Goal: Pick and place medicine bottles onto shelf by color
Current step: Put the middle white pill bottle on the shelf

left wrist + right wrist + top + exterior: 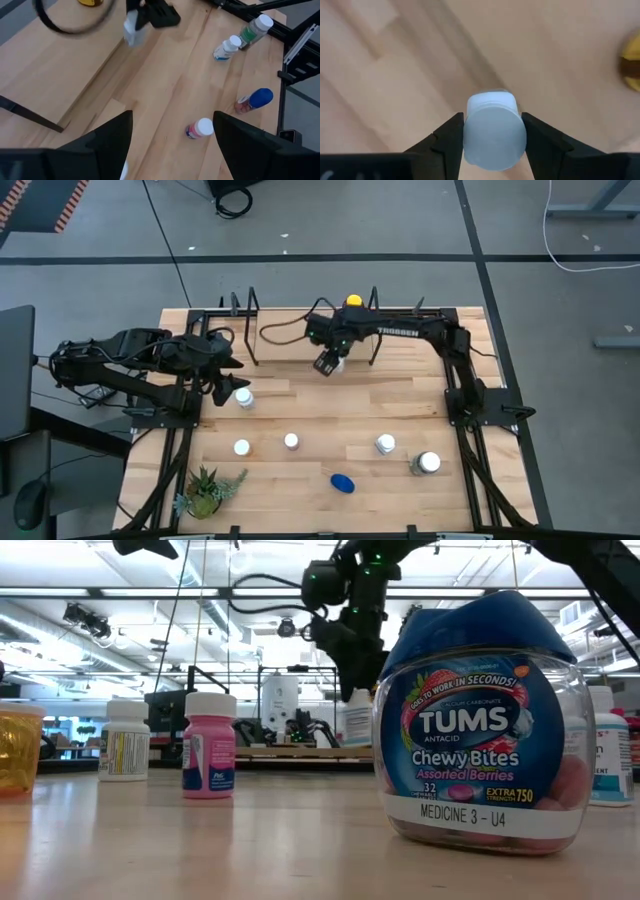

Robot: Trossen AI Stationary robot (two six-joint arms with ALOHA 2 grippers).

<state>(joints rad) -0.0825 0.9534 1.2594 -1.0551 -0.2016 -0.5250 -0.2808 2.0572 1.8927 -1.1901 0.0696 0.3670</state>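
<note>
From above, the right end effector [327,364] hangs over the far middle of the surface [330,405], at the near edge of the shelf [300,340], clamped on a white bottle [336,364]. A yellow bottle [353,301] stands on the shelf behind it. The left end effector [232,376] sits at the far left, just beside a white-capped bottle [243,396]. Nearer lie four more capped bottles and a blue-capped bottle [342,482], with a potted plant [205,492] at the near left

At surface level, the right end effector [358,660] holds the white bottle [357,720] above the shelf plank [290,752]; a Tums bottle [480,730] fills the foreground

The left wrist view shows its own fingers [107,137] spread wide, gripping nothing

The right wrist view shows both fingers [451,140] pressed against the white bottle [492,131], closed to its width
</note>
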